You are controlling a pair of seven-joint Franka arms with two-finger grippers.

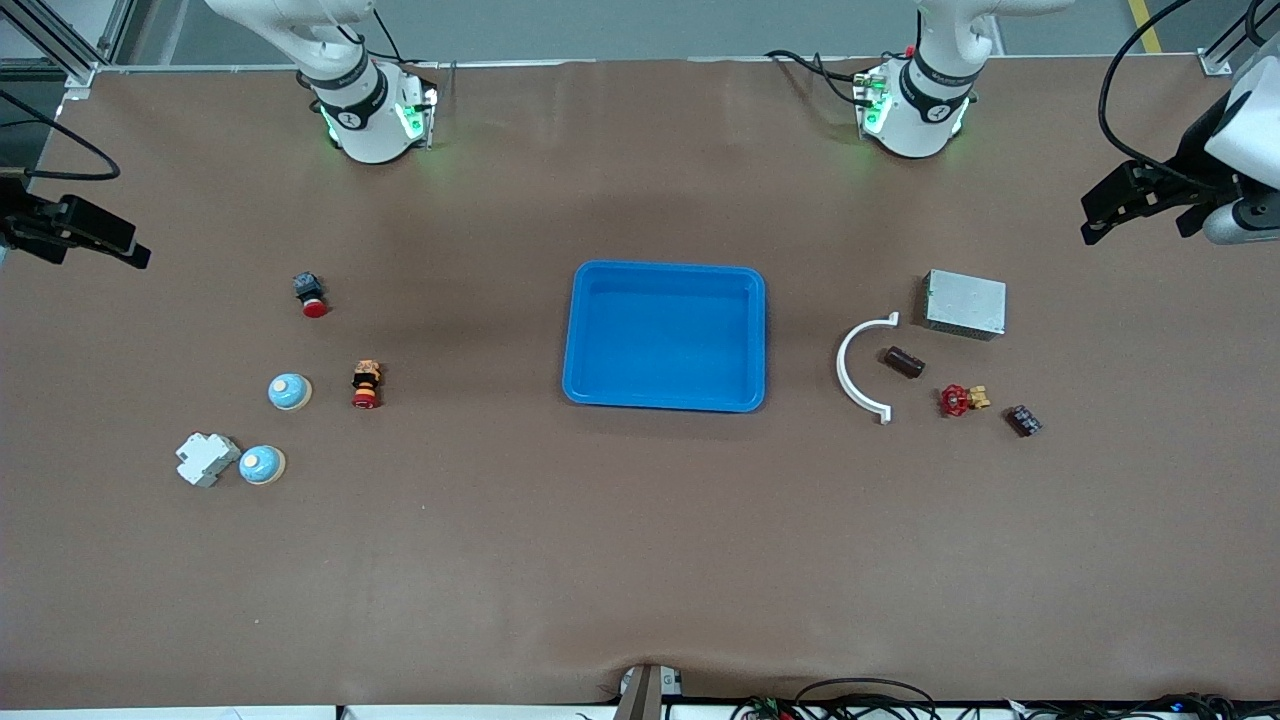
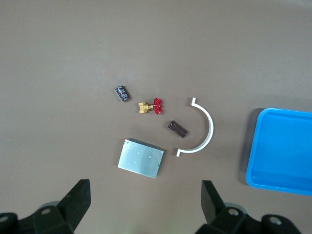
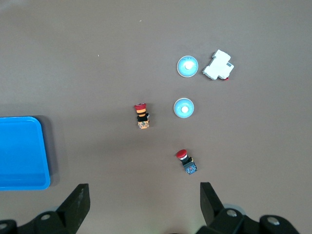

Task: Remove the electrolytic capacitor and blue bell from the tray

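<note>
A dark brown cylindrical capacitor [image 1: 902, 361] lies inside the curve of a white arc piece [image 1: 862, 368], toward the left arm's end of the table; it also shows in the left wrist view [image 2: 177, 129]. Two light-blue domed bells [image 1: 289, 391] [image 1: 262, 464] sit toward the right arm's end; the right wrist view shows both [image 3: 184, 107] [image 3: 187, 66]. A blue tray [image 1: 664, 272] stands empty mid-table. My left gripper [image 1: 1105, 210] [image 2: 146, 200] is open and empty, high over its end. My right gripper [image 1: 110, 240] [image 3: 145, 202] is open and empty, high over its end.
Around the capacitor lie a metal box [image 1: 964, 303], a red-handled brass valve [image 1: 962, 399] and a small black striped part [image 1: 1023, 420]. Near the bells lie a white block [image 1: 206, 459], just beside one bell, and two red push buttons [image 1: 310, 294] [image 1: 366, 384].
</note>
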